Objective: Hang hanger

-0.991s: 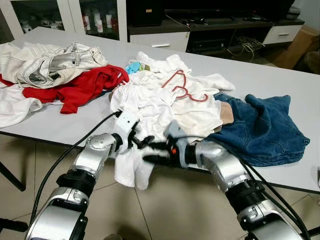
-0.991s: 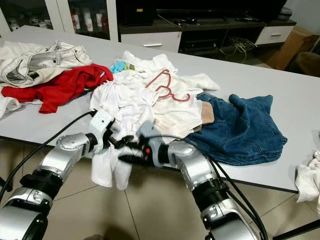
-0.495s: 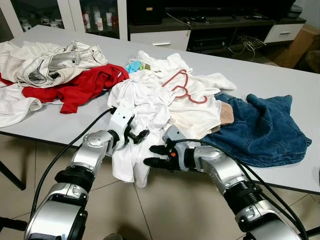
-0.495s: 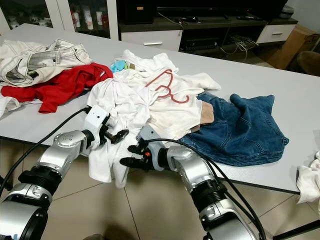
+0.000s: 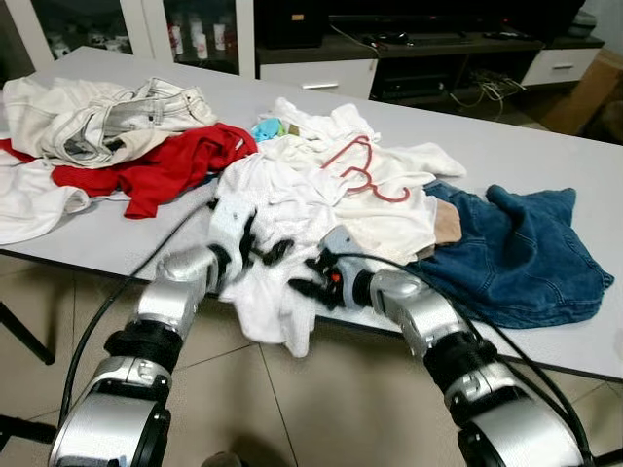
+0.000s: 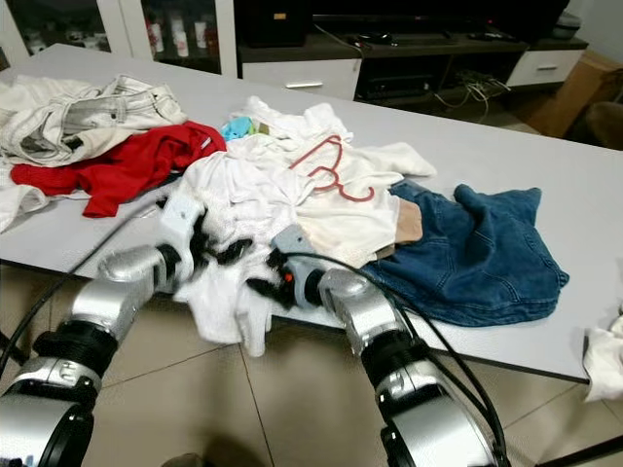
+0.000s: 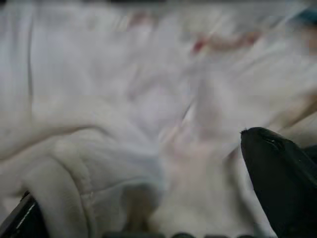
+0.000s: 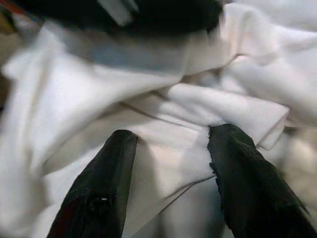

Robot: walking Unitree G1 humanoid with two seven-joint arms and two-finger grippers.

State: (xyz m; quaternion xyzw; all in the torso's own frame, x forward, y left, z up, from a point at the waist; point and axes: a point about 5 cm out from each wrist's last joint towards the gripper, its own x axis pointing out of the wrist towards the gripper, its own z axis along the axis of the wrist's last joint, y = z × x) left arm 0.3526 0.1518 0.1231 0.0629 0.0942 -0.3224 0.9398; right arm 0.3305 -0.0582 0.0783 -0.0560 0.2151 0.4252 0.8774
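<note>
On the grey table, my right gripper and left gripper, both spread and empty against the limp white shirt, sit short of the red hanger atop it: light, stiff, best taken by its shoulder wire.

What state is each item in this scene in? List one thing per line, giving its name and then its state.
red hanger: lying flat on the white clothes, not hung.
white garment: crumpled, drooping over the table edge.
blue jeans: heaped on the table.
red garment: crumpled.
left gripper: open, at the white garment.
right gripper: open, fingers against white cloth.
</note>
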